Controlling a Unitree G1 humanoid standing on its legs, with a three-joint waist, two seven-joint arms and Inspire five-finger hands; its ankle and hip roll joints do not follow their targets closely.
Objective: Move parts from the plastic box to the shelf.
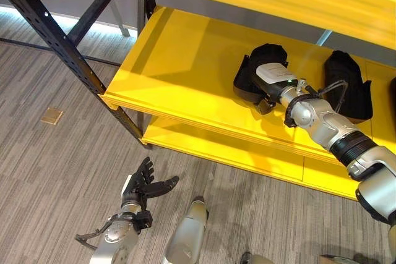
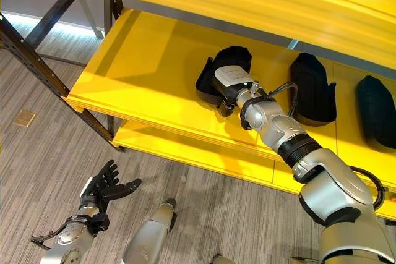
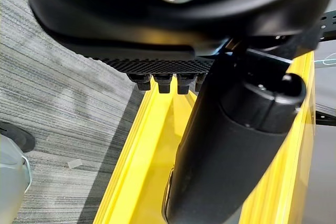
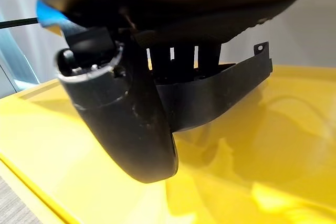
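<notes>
In the left eye view, the right robot hand [image 1: 267, 81] reaches onto the yellow shelf [image 1: 179, 66] and holds a black part [image 1: 263, 60] just above it. A second black part [image 1: 348, 81] lies on the shelf just beyond that arm, toward the shelf's right end. The left robot hand [image 1: 143, 185] hangs over the grey floor [image 1: 55, 171] in front of the shelf, fingers spread wide and holding nothing.

The right eye view shows the same held part [image 2: 226, 63] just above the shelf, the second part [image 2: 312, 88] beside it, and a third black part [image 2: 374, 110] farther right along the shelf.

In the left wrist view, the left robot hand [image 3: 236, 145] shows its thumb and straight fingers above the shelf's yellow front edge [image 3: 139, 145], with nothing in it.

In the right wrist view, the right robot hand [image 4: 126, 119] has its thumb and fingers closed on a curved black part [image 4: 220, 95], which is just above the yellow shelf [image 4: 63, 140].
</notes>
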